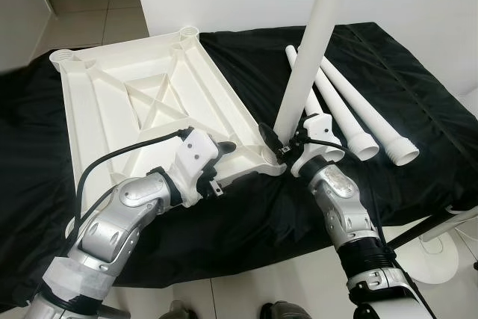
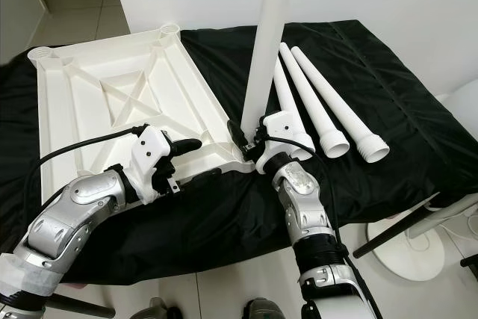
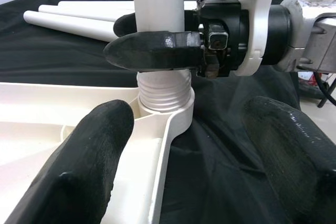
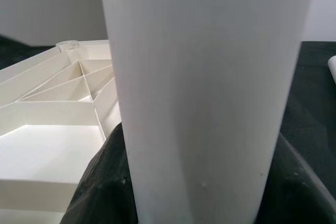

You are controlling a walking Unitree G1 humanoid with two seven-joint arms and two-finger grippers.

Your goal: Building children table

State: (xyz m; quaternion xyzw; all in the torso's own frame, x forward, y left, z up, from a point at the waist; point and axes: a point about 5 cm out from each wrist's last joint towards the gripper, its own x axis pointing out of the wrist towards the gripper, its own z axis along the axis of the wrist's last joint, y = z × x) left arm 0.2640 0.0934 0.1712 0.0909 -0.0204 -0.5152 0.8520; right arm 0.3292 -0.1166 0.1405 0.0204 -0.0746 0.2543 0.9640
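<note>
Jaws of the right gripper are clamped on the upright white leg, just above its threaded end. From the left wrist camera that thread sits in the corner socket of the upside-down tabletop, which the head camera hides behind the fingers. Jaws of the left gripper stand apart, at the tabletop's near edge beside that corner. Three spare legs lie on the black cloth, to the right of the tabletop
</note>
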